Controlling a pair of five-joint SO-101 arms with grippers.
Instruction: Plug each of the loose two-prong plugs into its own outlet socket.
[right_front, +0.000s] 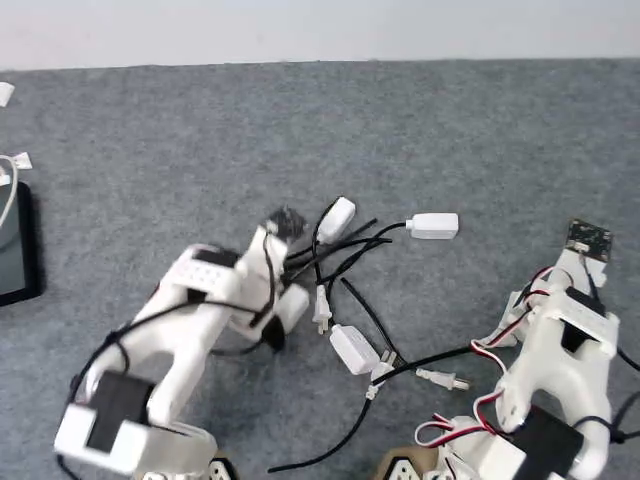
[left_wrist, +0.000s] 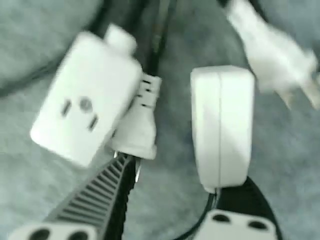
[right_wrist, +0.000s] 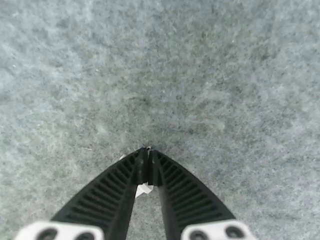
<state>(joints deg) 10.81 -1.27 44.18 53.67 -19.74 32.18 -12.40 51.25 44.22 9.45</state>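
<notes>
The left tool (left_wrist: 180, 175) is closing beside a plug (left_wrist: 135, 130) and a socket (left_wrist: 85, 110), while the right tool (right_wrist: 148, 152) is pressed together.

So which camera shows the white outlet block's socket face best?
Left wrist view: the outlet block faces the lens, slots plain. High view shows what seems its white edge; right wrist view faces carpet.

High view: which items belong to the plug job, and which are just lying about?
Job:
- outlet sockets
- two-prong plugs
- black cords tangled between them

Lying about:
- dark flat device at the left edge
- white scraps beyond it
</notes>
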